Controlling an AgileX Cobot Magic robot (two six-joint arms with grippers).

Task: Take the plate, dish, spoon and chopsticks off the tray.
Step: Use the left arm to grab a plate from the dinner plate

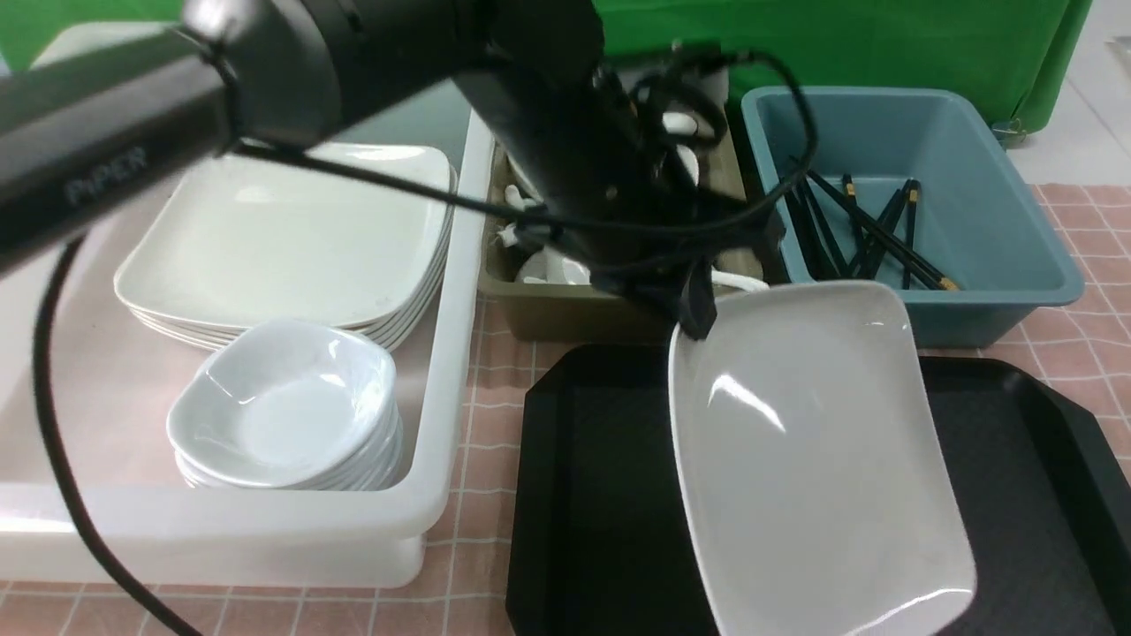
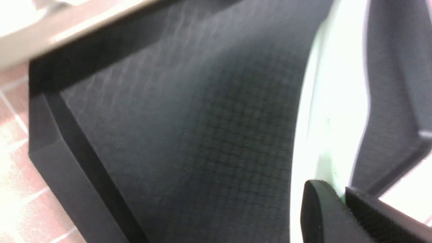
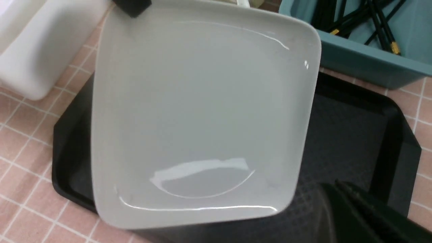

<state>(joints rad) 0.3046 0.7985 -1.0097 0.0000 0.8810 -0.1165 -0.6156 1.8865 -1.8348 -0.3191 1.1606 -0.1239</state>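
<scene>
Largest item: a translucent white plastic bin (image 1: 265,534) stood on the left of the pink checked cloth. It held a stack of large white square plates (image 1: 283,238) at the far end and a stack of small white square dishes (image 1: 283,406) at the near end.

A black rectangular plastic tray (image 1: 601,495) with cut-off corners lay just beside it, to the right. Over this tray a large glossy white squarish plate (image 1: 813,442) was held tilted. Whether its low edge touched the tray could not be told.

Behind the tray stood a blue plastic bin (image 1: 998,221) containing a bundle of black gold-banded chopsticks (image 1: 875,230). Left of it was an olive bin (image 1: 565,314) with white spoons (image 1: 555,268), largely hidden by the arm.

The left gripper (image 1: 694,314) was clamped on the plate's far-left corner, with the rim pinched between its fingers (image 2: 320,216). The right gripper (image 3: 334,190) was closed tight with nothing in it, above the tray's near right part.
</scene>
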